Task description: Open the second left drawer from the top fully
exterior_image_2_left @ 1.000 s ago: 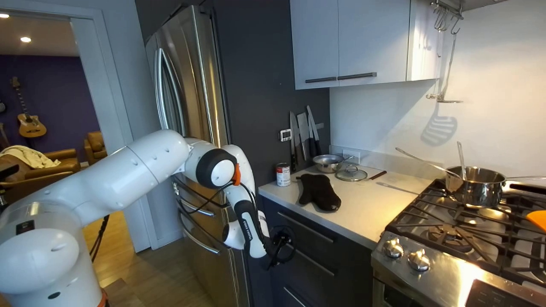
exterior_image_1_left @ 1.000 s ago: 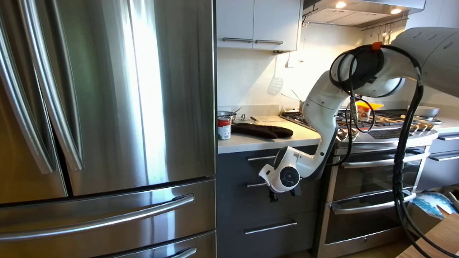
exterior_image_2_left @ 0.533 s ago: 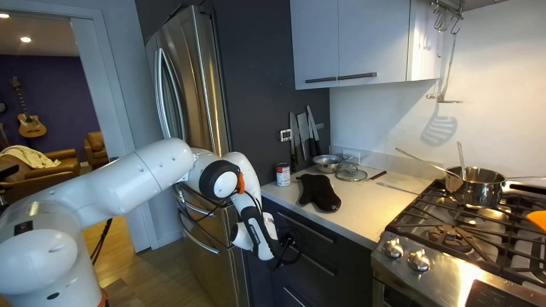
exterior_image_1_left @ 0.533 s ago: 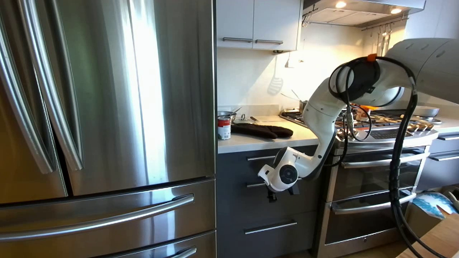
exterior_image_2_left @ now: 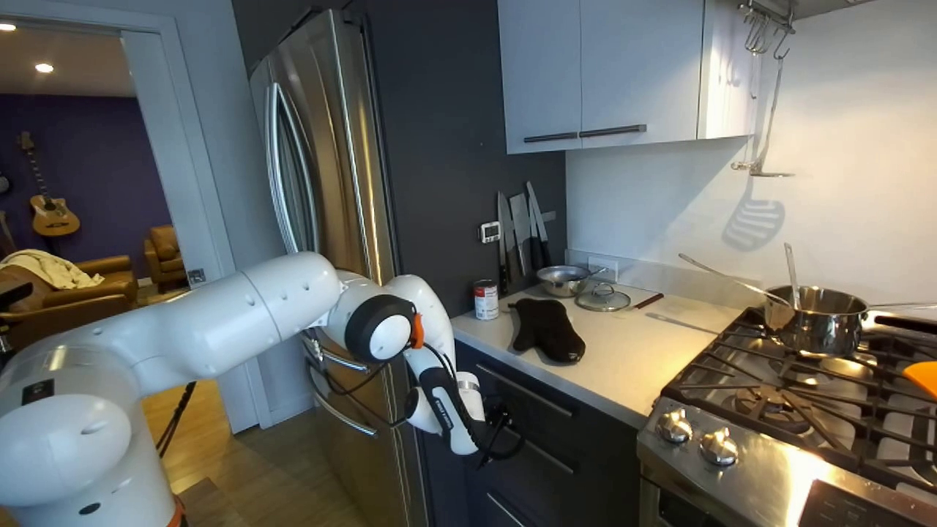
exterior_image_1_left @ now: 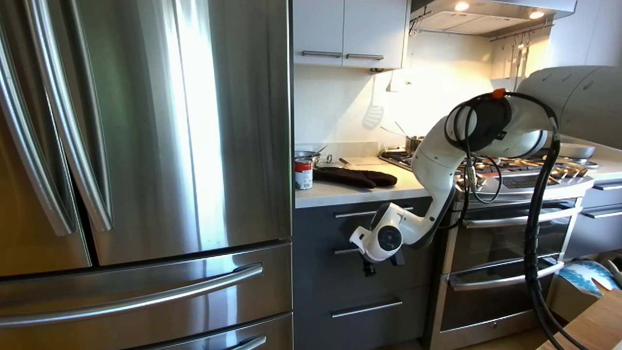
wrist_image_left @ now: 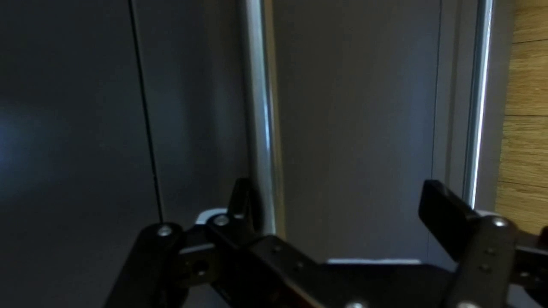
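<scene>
The second left drawer from the top (exterior_image_1_left: 328, 274) is a dark grey flat front, shut. Its slim silver bar handle (exterior_image_1_left: 343, 251) is partly hidden behind my gripper in an exterior view; the handle also shows in an exterior view (exterior_image_2_left: 545, 451). My gripper (exterior_image_1_left: 383, 263) is open and empty in front of this drawer; it also shows in the wrist view (wrist_image_left: 339, 186). There the handle (wrist_image_left: 262, 111) runs between the fingers, close beside the left finger. The right finger lies over the seam toward the drawer below. Whether a finger touches the handle I cannot tell.
The top drawer's handle (exterior_image_1_left: 354, 214) is above, and the lower drawer's handle (exterior_image_1_left: 367, 309) is below. The steel fridge (exterior_image_1_left: 146, 146) and the oven (exterior_image_1_left: 505, 243) flank the drawers. The worktop (exterior_image_2_left: 622, 344) above holds a black oven mitt (exterior_image_2_left: 545, 329) and a can (exterior_image_2_left: 486, 300).
The arm's elbow and upper links have lowered. The gripper has moved closer to the drawer fronts, rightward in an exterior view. The drawer has not moved.
</scene>
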